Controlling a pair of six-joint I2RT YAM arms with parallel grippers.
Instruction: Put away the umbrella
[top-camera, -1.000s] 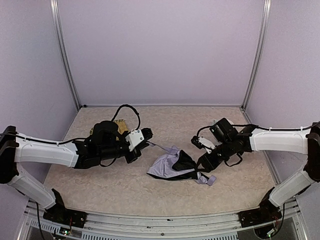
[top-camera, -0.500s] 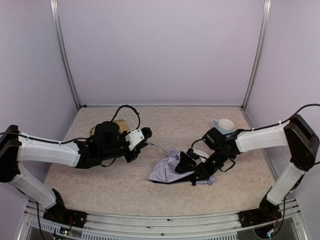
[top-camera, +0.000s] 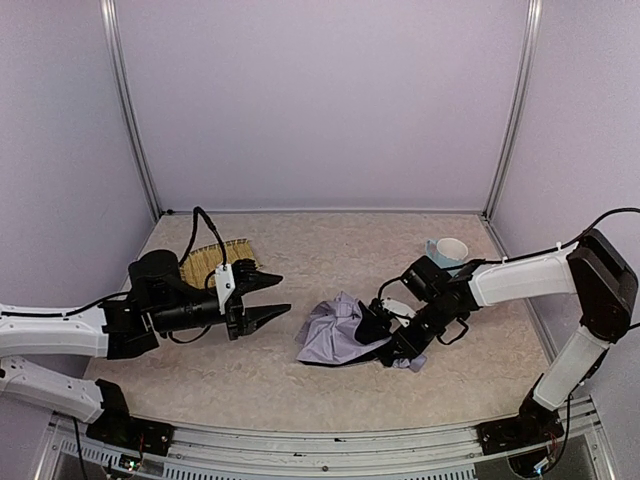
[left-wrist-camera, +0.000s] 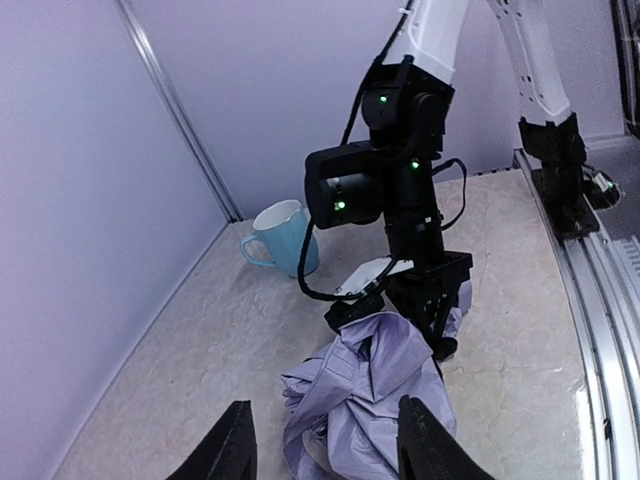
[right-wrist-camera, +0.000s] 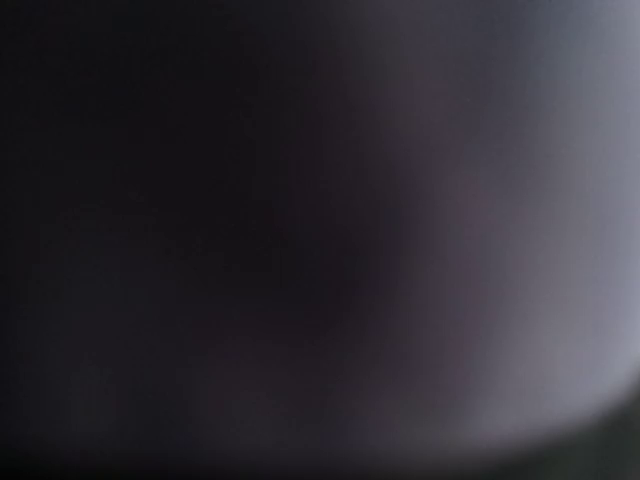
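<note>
Left side first: the left gripper (top-camera: 283, 293), black and two-fingered, hangs high over the beige marbled table (top-camera: 250, 385), jaws spread wide with nothing between them. Its tips point right, toward the umbrella (top-camera: 326, 338), and there's a gap between the two: near, not touching. On the left wrist camera both black fingers (left-wrist-camera: 236, 445) frame the bottom edge, and the fabric heap sits beyond them, right in the opening.

And there's the umbrella itself: a crumpled heap of pale lavender-white fabric, black underside showing on its right flank. It lies on the table a little right of centre, collapsed and bunched in folds. I can't make out a shaft.

Over to the right gripper (top-camera: 397, 337), black with a white plate near the wrist. It's down on the right end of the heap, nose pressed into the cloth. The left wrist view shows it coming down from above, green lights glowing on the wrist and lavender fabric bunched against its fingers. Open, or clamped on the cloth? I can't tell, because the tips are buried. The right wrist camera gives only a dark blur.

Behind the right arm, a light blue mug (top-camera: 447, 251) with a white inside stands upright near the far right corner, well apart from the umbrella. At far left, a flat, straw-coloured woven tray (top-camera: 215, 262) lies behind the left arm.
</note>
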